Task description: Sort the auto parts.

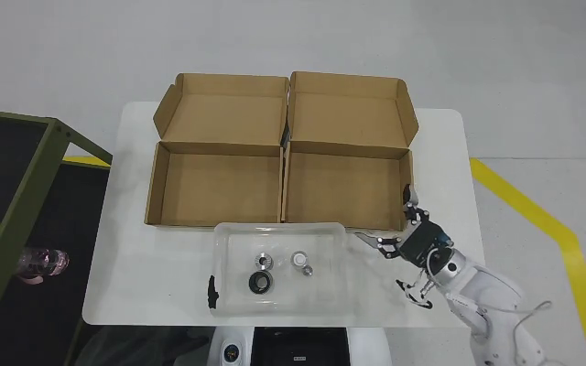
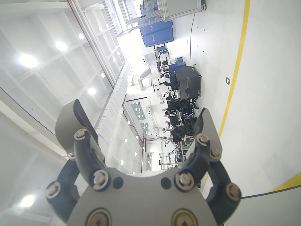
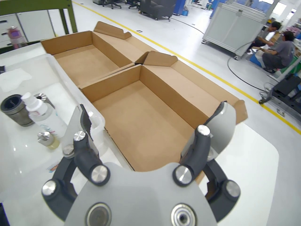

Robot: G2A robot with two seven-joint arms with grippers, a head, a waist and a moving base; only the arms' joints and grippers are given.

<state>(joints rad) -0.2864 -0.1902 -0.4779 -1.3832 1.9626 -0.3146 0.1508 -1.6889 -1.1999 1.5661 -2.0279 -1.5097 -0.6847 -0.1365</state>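
At three o'clock of the clear tray (image 1: 275,226), the right gripper (image 1: 389,220) is held wide open, as is the left gripper (image 2: 140,109) elsewhere. The black bearing (image 1: 261,283) inside the tray should be straddled squarely before closure.

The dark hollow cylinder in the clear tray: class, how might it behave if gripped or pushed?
The dark hollow cylinder looks like thick-walled metal, so it is probably stiff and heavy for its size. Its smooth round side may slip when squeezed. It stands on end in the clear tray, so it likely slides; tipped over, it could roll.
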